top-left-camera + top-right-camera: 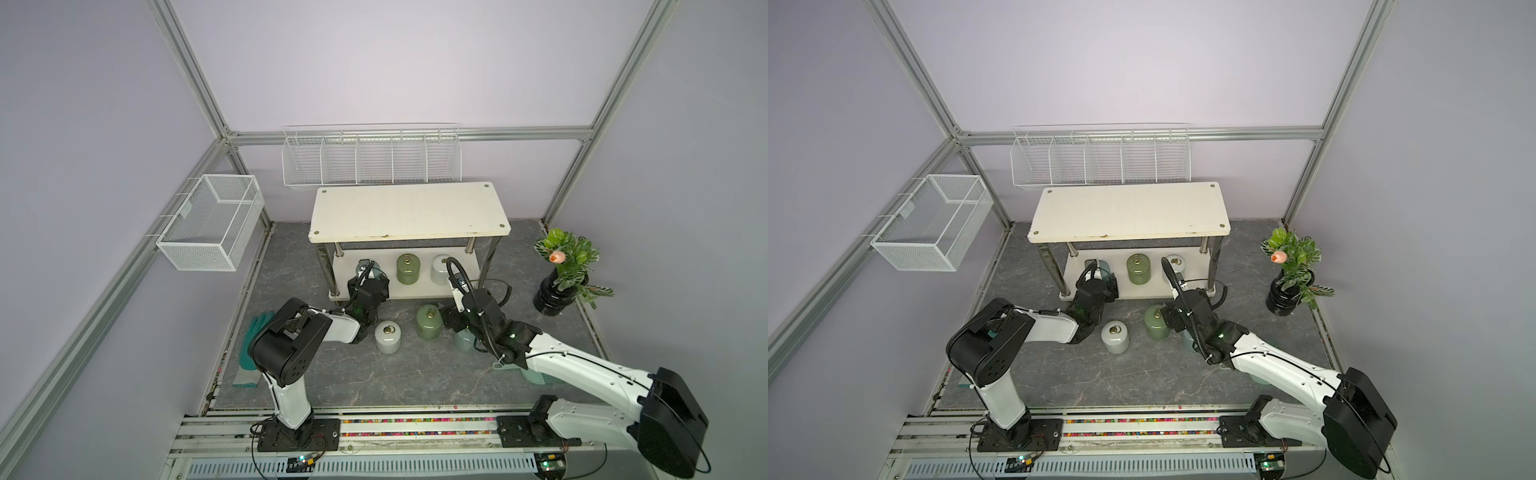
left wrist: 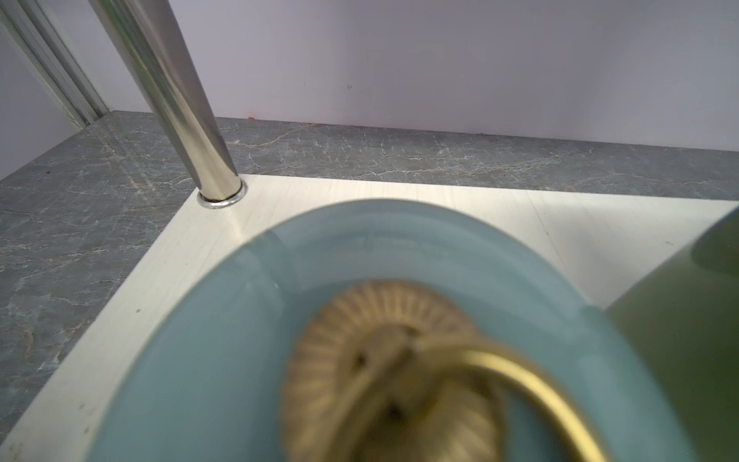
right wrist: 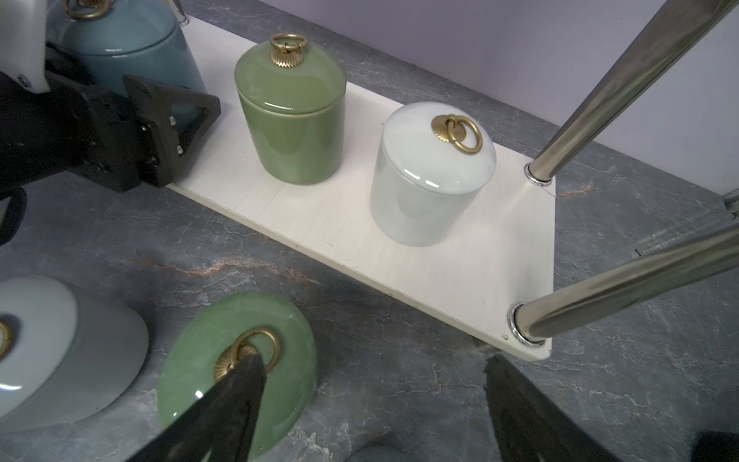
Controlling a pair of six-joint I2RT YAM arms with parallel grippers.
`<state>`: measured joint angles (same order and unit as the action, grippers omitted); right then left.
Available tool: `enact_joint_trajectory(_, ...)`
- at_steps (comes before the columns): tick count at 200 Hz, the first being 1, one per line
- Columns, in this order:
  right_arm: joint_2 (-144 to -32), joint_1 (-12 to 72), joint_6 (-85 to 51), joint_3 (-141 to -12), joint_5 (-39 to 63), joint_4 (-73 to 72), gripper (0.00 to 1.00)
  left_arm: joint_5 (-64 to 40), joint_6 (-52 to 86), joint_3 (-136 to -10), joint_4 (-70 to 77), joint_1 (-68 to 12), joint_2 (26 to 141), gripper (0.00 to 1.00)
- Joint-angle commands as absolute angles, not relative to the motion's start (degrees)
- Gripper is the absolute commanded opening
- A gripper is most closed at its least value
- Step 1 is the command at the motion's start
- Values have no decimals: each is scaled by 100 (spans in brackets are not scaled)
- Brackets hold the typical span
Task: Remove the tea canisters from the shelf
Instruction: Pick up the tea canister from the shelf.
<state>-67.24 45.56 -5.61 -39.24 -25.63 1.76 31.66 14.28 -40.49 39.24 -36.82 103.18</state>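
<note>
Right fingers (image 3: 236, 400) spread over grey marbled tabletop (image 3: 120, 224); left fingers (image 3: 168, 120) unclear; lilac walls (image 1: 374, 62).

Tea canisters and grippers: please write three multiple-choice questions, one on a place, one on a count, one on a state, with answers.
1. Where is the left gripper? A. at the blue canister on the lower board; B. above the top board; C. by the vase.
2. How many canisters stand on that board? A. two; B. three; C. five.
3. The right gripper's jaws are: A. open, empty; B. shut on a ring; C. shut on a post.
Answers: 1 A, its finger flanks that canister; 2 B, blue, green canister, white canister; 3 A, marble surface between its fingers.
</note>
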Motion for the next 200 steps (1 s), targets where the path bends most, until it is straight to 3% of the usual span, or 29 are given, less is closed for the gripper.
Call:
enact_joint_trajectory(1,-6639,4533,-586,-3917,-2504,50,89,3212,1490,-3797,3084,-3727,10381,79)
enact_joint_trajectory(200,-6685,4535,-599,-3907,-2498,32,89,3060,1013,-3665,3443,-3731,9704,78)
